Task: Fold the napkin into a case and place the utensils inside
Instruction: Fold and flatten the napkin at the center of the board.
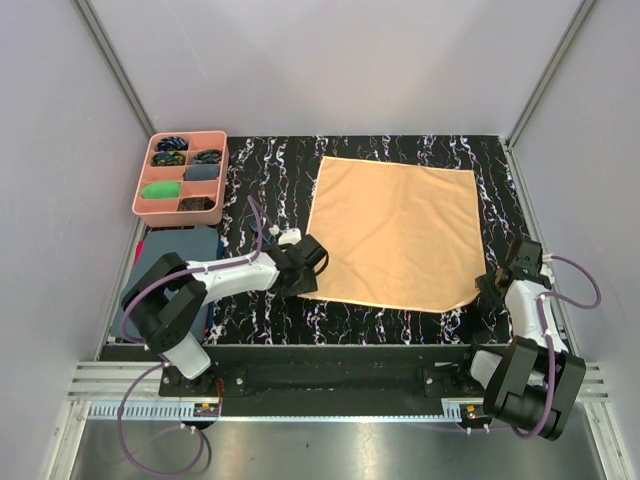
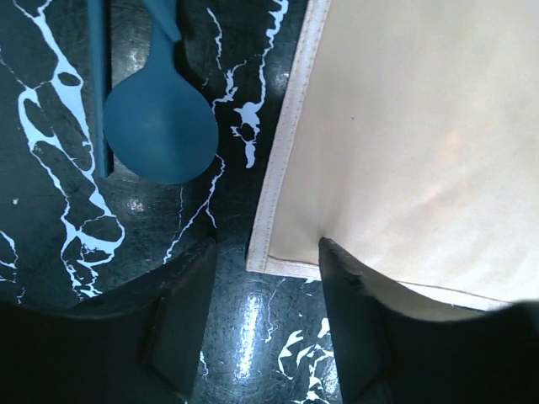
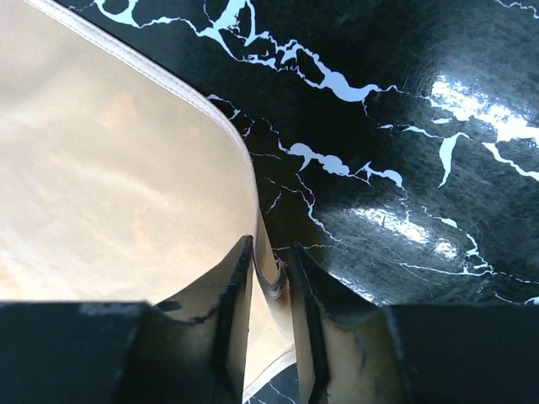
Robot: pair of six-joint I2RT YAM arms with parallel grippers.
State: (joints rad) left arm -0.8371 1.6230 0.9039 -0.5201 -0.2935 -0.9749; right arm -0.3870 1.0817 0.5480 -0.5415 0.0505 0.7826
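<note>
The peach-orange napkin (image 1: 395, 235) lies spread flat on the black marbled table; no case shape shows. My left gripper (image 1: 312, 262) is at its near-left corner. In the left wrist view the left gripper (image 2: 265, 246) stands open astride that corner of the napkin (image 2: 404, 143), one finger on the cloth, the other on the table. A dark blue spoon (image 2: 160, 126) and a second utensil's handle (image 2: 97, 84) lie just beyond. My right gripper (image 1: 490, 285) is at the near-right corner. In the right wrist view its (image 3: 271, 246) jaws stand narrowly apart, with a raised fold of the napkin (image 3: 109, 177) loose between them.
A pink compartment tray (image 1: 140, 190) with small coloured bundles stands at the back left. A dark blue-grey cloth (image 1: 175, 245) lies in front of it, partly under my left arm. White walls close in the table on three sides.
</note>
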